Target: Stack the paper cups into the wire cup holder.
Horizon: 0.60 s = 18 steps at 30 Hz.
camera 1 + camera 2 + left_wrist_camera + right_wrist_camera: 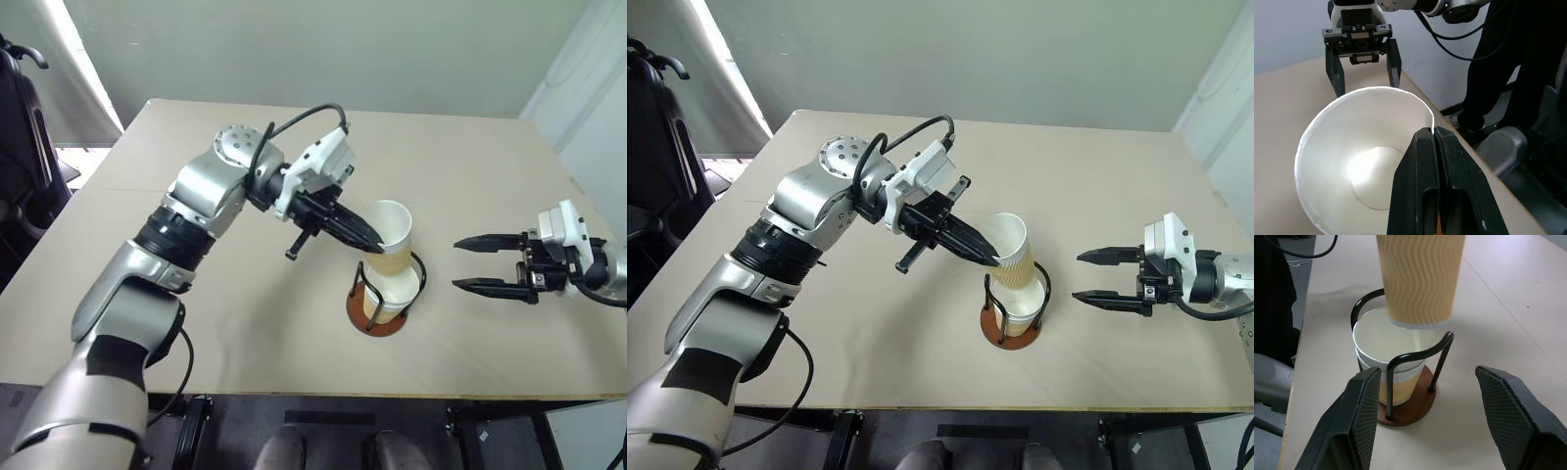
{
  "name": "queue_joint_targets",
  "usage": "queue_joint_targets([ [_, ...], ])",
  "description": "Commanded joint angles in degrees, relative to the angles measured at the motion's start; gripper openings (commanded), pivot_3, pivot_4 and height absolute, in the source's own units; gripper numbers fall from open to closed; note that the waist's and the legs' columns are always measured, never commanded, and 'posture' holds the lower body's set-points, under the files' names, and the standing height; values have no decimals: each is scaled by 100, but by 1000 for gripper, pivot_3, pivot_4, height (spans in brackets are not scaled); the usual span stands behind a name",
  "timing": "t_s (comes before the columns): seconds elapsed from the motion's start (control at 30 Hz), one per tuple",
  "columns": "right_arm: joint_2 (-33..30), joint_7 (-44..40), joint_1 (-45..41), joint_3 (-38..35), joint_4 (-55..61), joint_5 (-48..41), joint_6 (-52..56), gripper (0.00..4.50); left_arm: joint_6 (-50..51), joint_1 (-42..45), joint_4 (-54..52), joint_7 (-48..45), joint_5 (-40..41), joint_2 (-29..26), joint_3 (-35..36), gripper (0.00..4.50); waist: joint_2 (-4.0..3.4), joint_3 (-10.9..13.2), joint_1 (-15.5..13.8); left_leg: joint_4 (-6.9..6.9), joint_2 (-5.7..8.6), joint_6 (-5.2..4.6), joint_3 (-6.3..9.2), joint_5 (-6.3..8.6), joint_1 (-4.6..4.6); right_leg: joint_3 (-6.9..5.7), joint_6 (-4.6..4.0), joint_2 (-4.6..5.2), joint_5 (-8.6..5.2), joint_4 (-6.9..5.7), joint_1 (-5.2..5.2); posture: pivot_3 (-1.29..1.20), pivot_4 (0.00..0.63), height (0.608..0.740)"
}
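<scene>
we see our left gripper [370, 241] pinched tight on the rim of a paper cup [1011, 253], one black finger inside the white mouth and one outside. that held cup hangs tilted from the fingertips, its ribbed tan wall slanting down, and its bottom sits just above the mouth of the cup below it, right at the opening; whether the two touch we cannot tell.

directly beneath our left gripper stands the wire cup holder [1400, 413], its reddish-brown disc base flat on the table [196, 294] and its black wire loops rising around the cups already nested in it [1382, 345]. a second rim shows just under the top one there, so at least two cups sit in the stack, upright inside the loops.

our right gripper [482, 263] hovers off to the side of the holder, near it but clear of it, fingers spread wide with nothing between them, pointing toward the holder. from its own wrist camera the holder lies straight ahead between the two padded fingers [1364, 411].
</scene>
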State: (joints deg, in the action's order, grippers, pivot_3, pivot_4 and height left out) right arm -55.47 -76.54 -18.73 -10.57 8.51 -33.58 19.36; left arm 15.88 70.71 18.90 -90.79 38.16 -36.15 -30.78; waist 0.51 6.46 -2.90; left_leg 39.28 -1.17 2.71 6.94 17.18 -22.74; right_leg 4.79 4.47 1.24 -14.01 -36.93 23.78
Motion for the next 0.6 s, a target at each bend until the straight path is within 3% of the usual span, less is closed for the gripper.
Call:
queue_joint_targets([
  [0.03, -136, 2, -6, -279, 153, -93, 13, 3092, 50, 149, -186, -171, 151, -41, -27, 23, 0, 0, -3, 1, 0, 0, 0, 0, 0, 0, 0, 0, 0, 0, 0, 0, 150, 740],
  [0.6, -153, 42, -41, -260, 167, -95, 59, 3092, 127, 237, -62, -171, 102, 175, 141, 23, 0, 0, -8, 4, 0, 0, -1, 0, 1, 0, 1, 0, 0, 0, -2, 0, 150, 740],
])
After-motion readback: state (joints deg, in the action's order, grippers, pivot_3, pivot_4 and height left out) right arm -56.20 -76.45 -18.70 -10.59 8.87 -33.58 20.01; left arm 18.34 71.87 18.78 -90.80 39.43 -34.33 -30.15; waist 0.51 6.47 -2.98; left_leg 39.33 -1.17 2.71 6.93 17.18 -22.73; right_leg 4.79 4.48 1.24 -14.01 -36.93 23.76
